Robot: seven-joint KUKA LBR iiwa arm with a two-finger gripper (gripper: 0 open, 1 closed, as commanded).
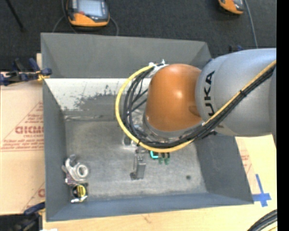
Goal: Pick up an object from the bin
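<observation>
The grey metal bin point(53, 129) has sloping walls and a scuffed, speckled floor. In its 8 o'clock corner lie a shiny silvery ring-shaped piece point(76, 170) and, just beside it toward 6 o'clock, a small yellow-and-black object point(80, 191). The arm point(241, 95), capped by a smooth orange dome point(171, 97) looped with cables, points down. The gripper point(138, 168) hangs over bare floor near the centre, well apart from both things. I cannot tell whether it is released or clenched.
</observation>
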